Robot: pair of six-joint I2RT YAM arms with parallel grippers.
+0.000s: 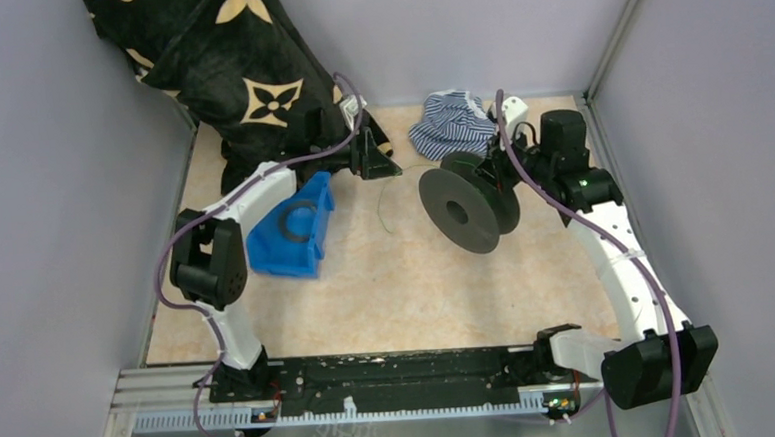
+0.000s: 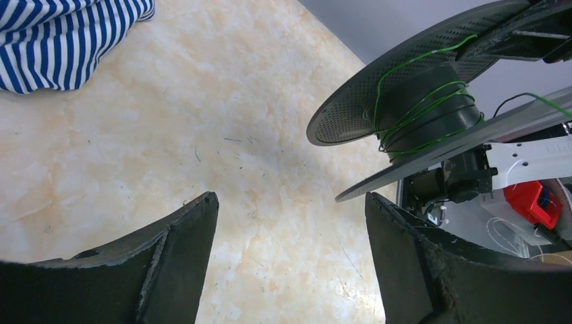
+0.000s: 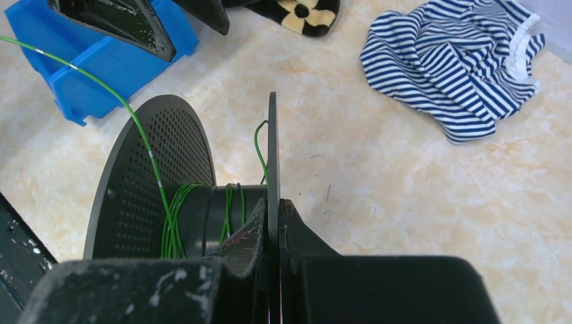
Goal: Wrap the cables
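The left arm (image 1: 247, 198) climbs from its base at the near left, folds at the elbow and reaches far and rightward toward the middle. Its gripper (image 1: 372, 159) points right, jaws spread wide, nothing between the fingers (image 2: 182, 250). The right arm (image 1: 621, 266) runs up the right side, bends at the far right and turns left. Its gripper (image 1: 501, 167) is clamped on a spool (image 1: 463, 210) rim, fingers (image 3: 246, 233) pressed on either side.

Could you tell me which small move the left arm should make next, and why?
Probably bring the left gripper to the loose strand of green wire and close on it. The left jaws stand open and empty, the right gripper clamps the flange of the black spool, and a few turns are wound.
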